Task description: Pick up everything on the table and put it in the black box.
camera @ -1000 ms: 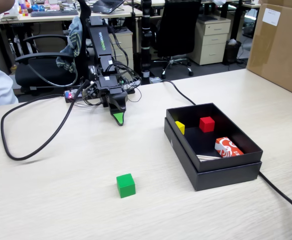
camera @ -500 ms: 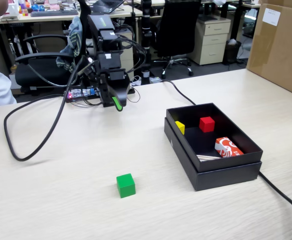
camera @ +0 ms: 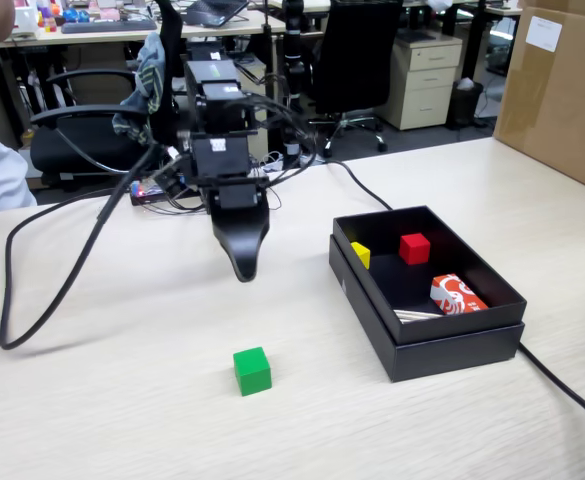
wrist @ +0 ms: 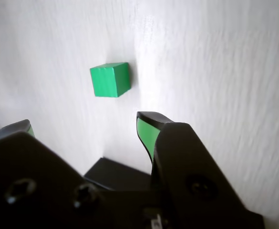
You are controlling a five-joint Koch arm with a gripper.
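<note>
Jaws are spread wide and empty, and the green cube [wrist: 110, 79] sits on the bench just ahead of them, slightly off-center.

I see a red cube [camera: 414, 248] and a yellow cube [camera: 361, 254] sitting apart. Near them lies a red and white packet [camera: 457, 295]. A big brown carton [camera: 557, 90] stands far right. A black cable [camera: 67, 260] loops at left.

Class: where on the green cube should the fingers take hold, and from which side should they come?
Grip the green cube across two opposite vertical faces, coming down from above. It sits flat on the table with clear space all round, and the gripper looks open wide enough.
</note>
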